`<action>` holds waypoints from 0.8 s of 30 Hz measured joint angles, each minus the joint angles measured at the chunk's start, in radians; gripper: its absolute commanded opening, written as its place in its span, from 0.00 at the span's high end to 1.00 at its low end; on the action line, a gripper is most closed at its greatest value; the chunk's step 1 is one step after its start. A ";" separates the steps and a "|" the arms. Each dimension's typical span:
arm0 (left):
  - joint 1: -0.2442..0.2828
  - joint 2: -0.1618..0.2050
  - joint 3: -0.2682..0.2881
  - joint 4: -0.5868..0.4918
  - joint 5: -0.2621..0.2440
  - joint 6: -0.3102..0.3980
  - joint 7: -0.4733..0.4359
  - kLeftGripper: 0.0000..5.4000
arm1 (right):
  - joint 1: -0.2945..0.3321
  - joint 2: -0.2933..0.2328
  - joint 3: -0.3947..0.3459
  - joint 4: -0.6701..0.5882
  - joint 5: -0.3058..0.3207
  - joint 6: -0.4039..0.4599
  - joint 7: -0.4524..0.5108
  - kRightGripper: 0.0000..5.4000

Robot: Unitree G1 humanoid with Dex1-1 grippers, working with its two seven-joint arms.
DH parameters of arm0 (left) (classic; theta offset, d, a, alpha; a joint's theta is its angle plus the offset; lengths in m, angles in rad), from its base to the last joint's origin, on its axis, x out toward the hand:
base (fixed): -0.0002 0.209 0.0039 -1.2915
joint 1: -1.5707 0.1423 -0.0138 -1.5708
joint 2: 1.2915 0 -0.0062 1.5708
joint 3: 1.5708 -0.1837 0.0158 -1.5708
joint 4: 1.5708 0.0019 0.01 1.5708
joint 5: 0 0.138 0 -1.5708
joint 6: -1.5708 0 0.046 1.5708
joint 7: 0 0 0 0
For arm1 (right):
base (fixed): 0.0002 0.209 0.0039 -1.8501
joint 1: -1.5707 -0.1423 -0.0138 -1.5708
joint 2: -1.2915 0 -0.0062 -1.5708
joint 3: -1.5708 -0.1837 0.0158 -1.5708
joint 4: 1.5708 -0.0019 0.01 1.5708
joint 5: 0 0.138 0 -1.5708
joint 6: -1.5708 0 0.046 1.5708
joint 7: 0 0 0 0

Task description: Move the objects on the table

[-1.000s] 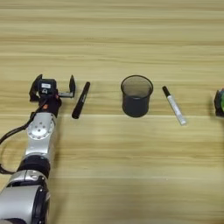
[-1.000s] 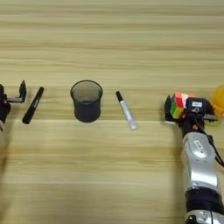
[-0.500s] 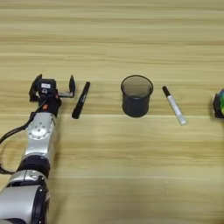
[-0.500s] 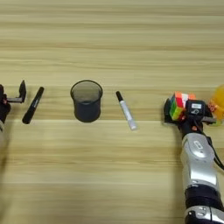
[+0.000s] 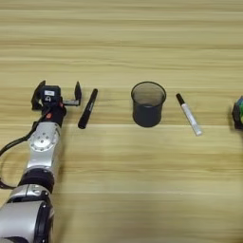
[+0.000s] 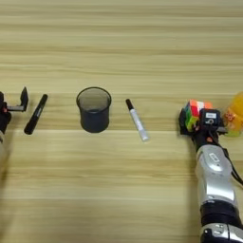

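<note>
The objects sit in a loose row across the tabletop [image 5: 121,42], and almost nothing in that row has shifted over the last second. From the robot's left to its right they are the black marker [image 5: 88,108], the black mesh pen cup [image 5: 147,104] standing upright, the white black-capped marker [image 5: 189,114] lying at a slant, the multicoloured puzzle cube [image 6: 194,114], and the orange juice bottle [image 6: 234,114] at the far right edge, only partly in view.

The left gripper [image 5: 56,95] rests on the tabletop just beside the black marker, its two fingers spread wide and holding nothing. It has not moved compared with the earlier views. The marker lies just outside the nearer finger rather than between the two.

The right gripper [image 6: 203,123] is the only thing that shows any change. It now appears very slightly lower and closer against the cube than a second ago, though the difference is small enough to be partly a camera shift. It sits between the cube and the bottle, with one black finger on the cube's left side. Whether it is actually clamped on the cube cannot be told, since its body hides most of the other finger.

Judging from this, no object has yet been moved. The right arm looks the likelier to act first, on the cube.
</note>
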 measured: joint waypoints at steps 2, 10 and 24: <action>0.000 0.000 0.001 0.000 0.000 0.000 0.000 0.00 | -0.001 0.000 0.002 0.001 0.004 0.000 0.007 0.33; 0.000 0.000 0.001 0.000 0.000 0.000 0.000 0.00 | -0.003 0.026 0.043 -0.015 0.017 0.000 0.054 0.38; 0.000 0.000 0.001 0.003 0.000 0.000 0.001 0.00 | 0.011 0.108 0.154 -0.061 -0.002 -0.006 0.069 0.33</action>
